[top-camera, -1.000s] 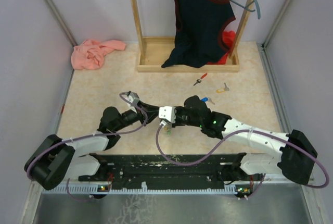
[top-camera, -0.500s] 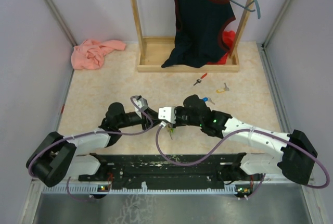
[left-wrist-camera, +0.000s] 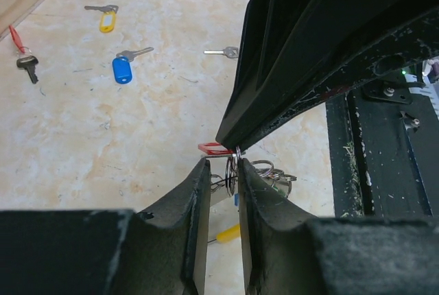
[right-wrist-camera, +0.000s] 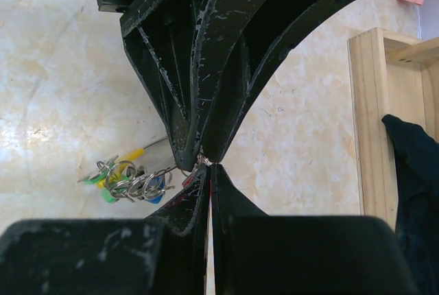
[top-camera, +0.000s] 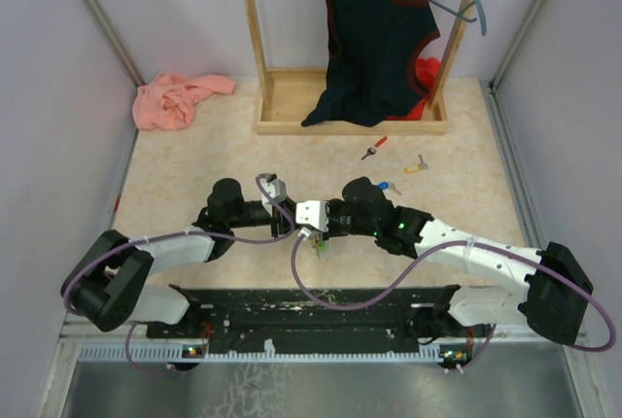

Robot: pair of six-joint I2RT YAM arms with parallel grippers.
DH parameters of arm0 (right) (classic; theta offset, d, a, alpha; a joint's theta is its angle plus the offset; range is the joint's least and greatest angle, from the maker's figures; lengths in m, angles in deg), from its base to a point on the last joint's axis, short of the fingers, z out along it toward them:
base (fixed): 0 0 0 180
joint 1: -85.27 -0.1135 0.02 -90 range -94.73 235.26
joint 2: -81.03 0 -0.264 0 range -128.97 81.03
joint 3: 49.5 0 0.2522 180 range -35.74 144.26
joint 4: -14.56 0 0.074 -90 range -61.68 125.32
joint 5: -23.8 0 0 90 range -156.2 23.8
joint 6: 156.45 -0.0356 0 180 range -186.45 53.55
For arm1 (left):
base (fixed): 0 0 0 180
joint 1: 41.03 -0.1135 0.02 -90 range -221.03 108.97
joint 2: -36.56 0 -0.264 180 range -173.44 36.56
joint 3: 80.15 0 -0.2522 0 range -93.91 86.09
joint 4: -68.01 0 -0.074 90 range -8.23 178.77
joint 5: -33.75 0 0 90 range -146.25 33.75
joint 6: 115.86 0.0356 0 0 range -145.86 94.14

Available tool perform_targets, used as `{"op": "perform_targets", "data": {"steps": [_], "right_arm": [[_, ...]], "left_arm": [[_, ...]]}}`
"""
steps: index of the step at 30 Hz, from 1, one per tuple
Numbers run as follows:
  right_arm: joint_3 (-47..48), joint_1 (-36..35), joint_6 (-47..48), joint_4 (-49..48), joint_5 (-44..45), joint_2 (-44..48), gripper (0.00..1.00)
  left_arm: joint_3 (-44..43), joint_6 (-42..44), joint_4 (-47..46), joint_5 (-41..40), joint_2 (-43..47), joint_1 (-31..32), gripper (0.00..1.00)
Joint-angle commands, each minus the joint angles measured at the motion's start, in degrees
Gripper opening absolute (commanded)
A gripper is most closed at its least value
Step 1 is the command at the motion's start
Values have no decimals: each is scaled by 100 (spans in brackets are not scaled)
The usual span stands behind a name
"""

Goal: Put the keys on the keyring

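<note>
The keyring (right-wrist-camera: 130,180), a bunch of linked silver rings with green, blue and yellow tags, hangs from my right gripper (right-wrist-camera: 210,166). That gripper is shut on the keyring's red tag (left-wrist-camera: 212,147) and top ring. In the top view the bunch (top-camera: 316,243) dangles under the right gripper (top-camera: 309,216). My left gripper (left-wrist-camera: 221,171) meets it tip to tip. Its jaws stand a narrow gap apart, with one ring between them touching the right finger (left-wrist-camera: 255,192). Loose keys lie beyond on the floor: blue (left-wrist-camera: 123,68), yellow (left-wrist-camera: 104,19), red (left-wrist-camera: 20,51) and a plain silver one (left-wrist-camera: 223,52).
A wooden rack (top-camera: 350,117) with a dark garment (top-camera: 374,39) on a hanger stands at the back. A pink cloth (top-camera: 180,97) lies at the back left. In the top view the red (top-camera: 374,148), yellow (top-camera: 416,165) and blue (top-camera: 386,187) keys lie right of centre. The black base rail (top-camera: 311,306) runs along the near edge.
My left gripper has moved right and forward until its tips reach the right gripper and the ring. The right gripper and the hanging keyring have stayed put.
</note>
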Motion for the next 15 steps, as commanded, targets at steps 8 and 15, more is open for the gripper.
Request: {"op": "perform_targets", "data": {"steps": [8, 15], "right_arm": [[402, -66, 60, -258, -57, 141, 0], [338, -61, 13, -241, 43, 205, 0]], "left_arm": [[-103, 317, 417, 361, 24, -29, 24], [-150, 302, 437, 312, 43, -29, 1]]}}
